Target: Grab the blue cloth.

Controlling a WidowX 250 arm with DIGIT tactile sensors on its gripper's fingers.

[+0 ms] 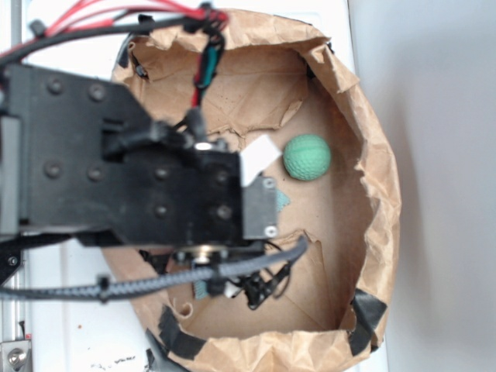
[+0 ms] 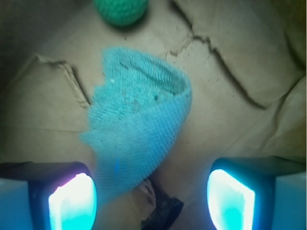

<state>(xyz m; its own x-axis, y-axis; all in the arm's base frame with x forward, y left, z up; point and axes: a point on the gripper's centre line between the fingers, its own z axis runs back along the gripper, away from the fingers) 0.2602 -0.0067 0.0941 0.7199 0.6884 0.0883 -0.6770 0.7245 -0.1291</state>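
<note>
My gripper (image 2: 151, 199): jaws wide apart, nothing between the pads, the blue cloth's near end on the floor below the gap.

Blue cloth (image 2: 136, 134): crumpled on the floor of the brown paper bag (image 1: 372, 232), long axis running from near-left to far-right, its near tip seemingly just beside my left finger (image 2: 72, 196).

Green ball (image 2: 121, 10): beyond the cloth, apart from it.

Bag walls: upright on all sides.
</note>
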